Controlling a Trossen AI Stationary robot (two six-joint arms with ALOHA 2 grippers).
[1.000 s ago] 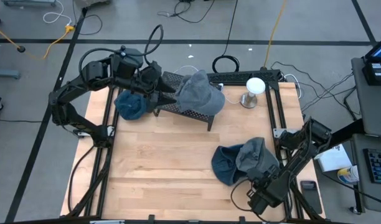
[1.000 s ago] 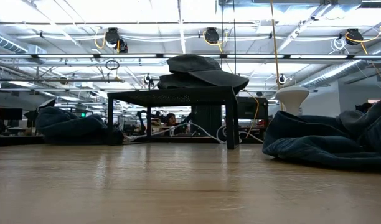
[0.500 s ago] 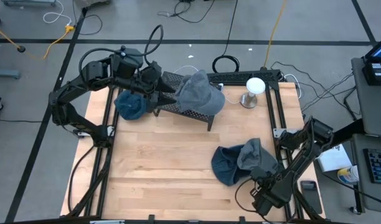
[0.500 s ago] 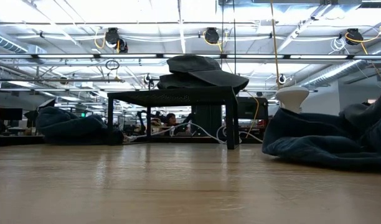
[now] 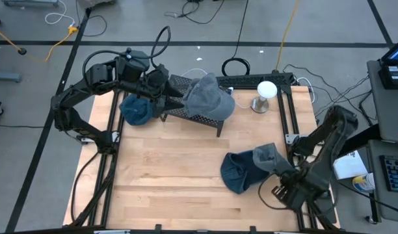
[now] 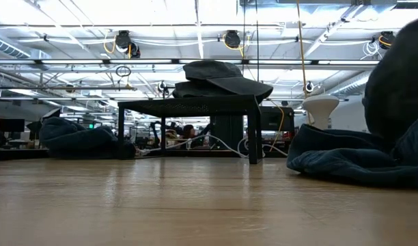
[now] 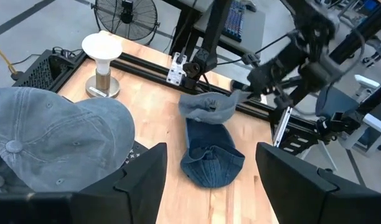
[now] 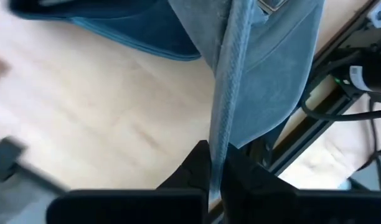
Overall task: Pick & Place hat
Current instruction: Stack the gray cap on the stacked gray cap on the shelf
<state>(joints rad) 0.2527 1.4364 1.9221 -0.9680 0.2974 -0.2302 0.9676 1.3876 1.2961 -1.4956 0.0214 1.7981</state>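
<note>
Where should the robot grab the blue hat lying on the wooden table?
By its brim. The blue hat has a floppy crown, but the brim is thin and stiff, facing the right side. The right gripper is shut on the grey hat's edge.

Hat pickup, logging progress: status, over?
Right gripper shut on grey hat's edge, lifting it. Left gripper open by rack's grey cap. Nothing in the way.

The surface (image 5: 179, 162) is pale, smooth, matt wood; the hats are soft cloth, washed grey (image 5: 209, 97) and blue denim (image 5: 241, 170), and the rack (image 5: 186, 107) is black perforated metal.
</note>
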